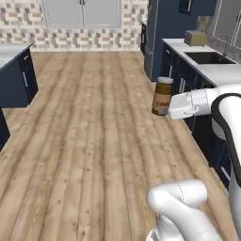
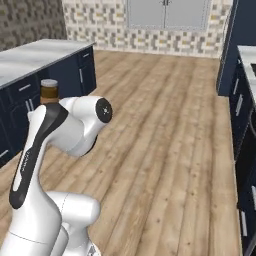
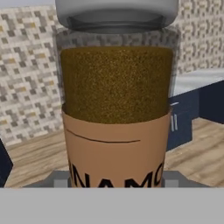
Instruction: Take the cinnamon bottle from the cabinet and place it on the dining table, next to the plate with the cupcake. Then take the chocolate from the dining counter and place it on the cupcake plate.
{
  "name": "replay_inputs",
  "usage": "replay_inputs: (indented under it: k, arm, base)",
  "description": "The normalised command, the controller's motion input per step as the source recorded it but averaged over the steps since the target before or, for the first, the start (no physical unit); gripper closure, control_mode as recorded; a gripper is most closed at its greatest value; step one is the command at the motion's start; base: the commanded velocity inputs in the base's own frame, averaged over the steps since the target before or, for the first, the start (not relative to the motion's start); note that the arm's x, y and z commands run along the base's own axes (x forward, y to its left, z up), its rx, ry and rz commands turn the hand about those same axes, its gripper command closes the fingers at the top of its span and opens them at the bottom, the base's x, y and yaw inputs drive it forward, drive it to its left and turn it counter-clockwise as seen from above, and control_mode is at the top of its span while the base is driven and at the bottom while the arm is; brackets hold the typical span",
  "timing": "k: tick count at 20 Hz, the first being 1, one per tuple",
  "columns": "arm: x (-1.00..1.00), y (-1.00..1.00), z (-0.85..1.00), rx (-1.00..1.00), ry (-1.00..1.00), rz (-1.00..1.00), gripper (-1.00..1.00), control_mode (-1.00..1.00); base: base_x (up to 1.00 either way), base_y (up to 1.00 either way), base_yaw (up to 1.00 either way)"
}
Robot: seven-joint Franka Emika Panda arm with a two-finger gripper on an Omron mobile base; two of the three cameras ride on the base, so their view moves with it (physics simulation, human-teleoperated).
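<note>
My gripper (image 1: pixel 167 108) is shut on the cinnamon bottle (image 1: pixel 163 95), a brown jar with a pale cap and an orange-brown label, and holds it upright in the air above the wooden floor. In the hand view the cinnamon bottle (image 3: pixel 116 109) stands close up between the fingertips (image 3: pixel 56 178). Its cap and brown neck (image 2: pixel 49 91) peek out behind my arm in the right base view. The marble dining table (image 2: pixel 35 54) lies to the left, and its corner (image 1: pixel 10 51) shows in the left base view. The plate, cupcake, chocolate and wall cabinet are out of view.
A white counter with a sink (image 1: pixel 209 58) and a toaster (image 1: pixel 195 37) runs along the right over navy base cabinets (image 1: pixel 186 75). A tall navy unit (image 1: pixel 172 28) stands beyond it. Open wooden floor (image 1: pixel 89 122) stretches to the tiled back wall (image 2: pixel 100 22).
</note>
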Motion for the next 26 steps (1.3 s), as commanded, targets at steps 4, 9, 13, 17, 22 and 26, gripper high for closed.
replay_inputs:
  k: [4,9,13,17,22,26]
  arm:
    - [0.00,0.00,0.00,0.00,0.00,0.00,1.00,1.00]
    - [0.00,0.00,0.00,0.00,0.00,0.00,1.00,1.00]
    - [0.00,0.00,0.00,0.00,0.00,0.00,1.00,1.00]
    - [0.00,0.00,0.00,0.00,0.00,0.00,1.00,1.00]
    - [0.00,0.00,0.00,0.00,0.00,0.00,1.00,1.00]
    - [0.00,0.00,0.00,0.00,0.00,0.00,1.00,1.00]
  base:
    - [0.15,0.94,0.00]
    - [0.10,0.94,0.00]
    - [0.05,0.94,0.00]
    - [0.05,0.94,0.00]
    - [0.05,0.94,0.00]
    - [0.15,0.93,0.00]
